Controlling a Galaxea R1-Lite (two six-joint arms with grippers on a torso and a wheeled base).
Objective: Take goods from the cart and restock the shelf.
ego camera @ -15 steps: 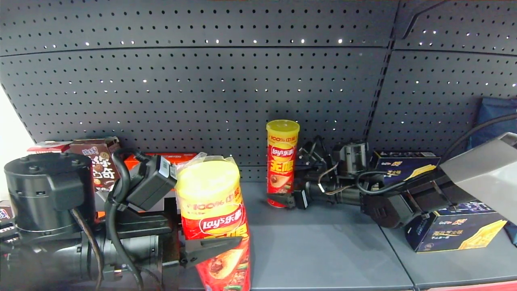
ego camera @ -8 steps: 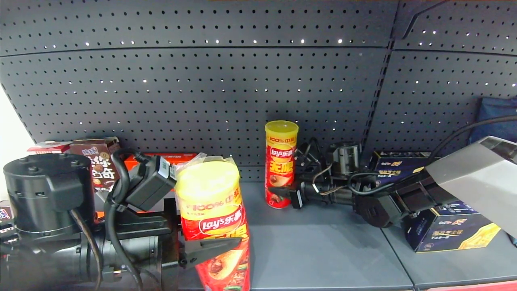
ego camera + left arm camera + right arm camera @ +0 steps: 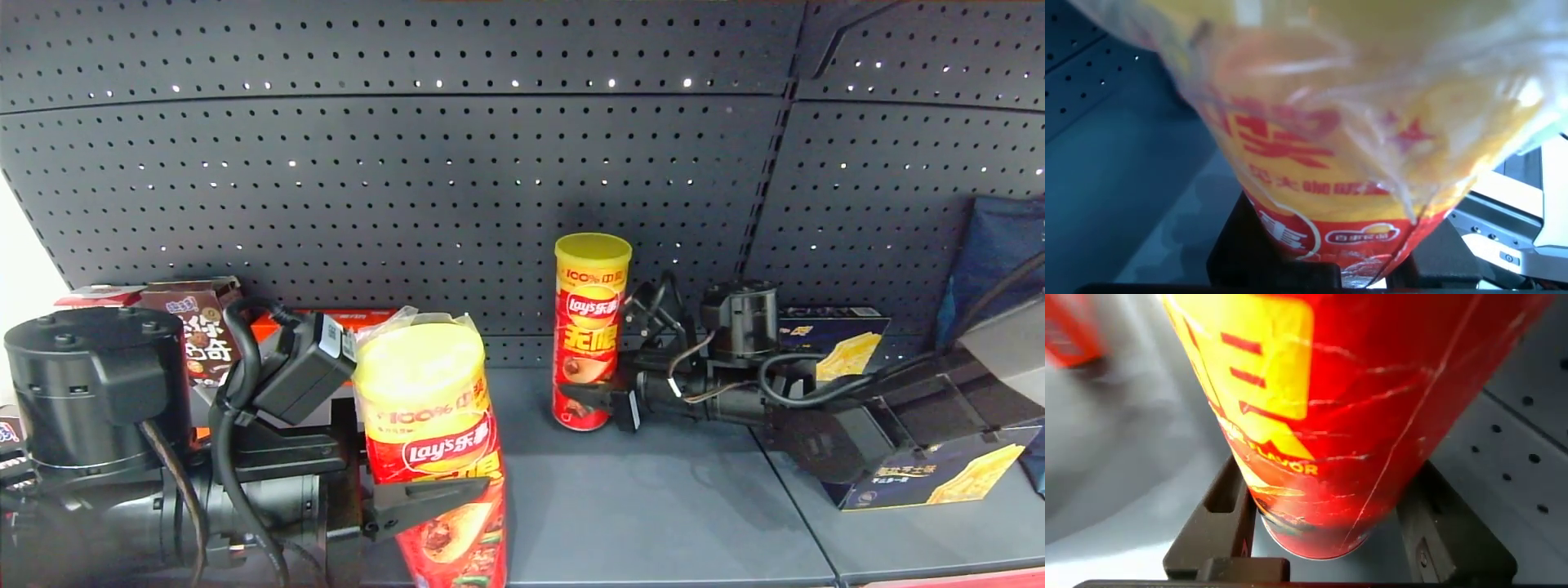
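At frame centre, logged right end effector (image 3: pixel 583 399) clamped on far can (image 3: pixel 593 327), left end effector (image 3: pixel 433 498) clamping near can (image 3: pixel 429 416), both unreleased.

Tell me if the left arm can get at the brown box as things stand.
Probably not. The left gripper is shut on a chips can, so it has no free grip, and the brown box stands behind that arm's wrist.

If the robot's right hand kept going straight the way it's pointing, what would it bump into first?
The right hand is shut on a chips can. Pushed on, that would probably reach the orange box first; depth is unclear.
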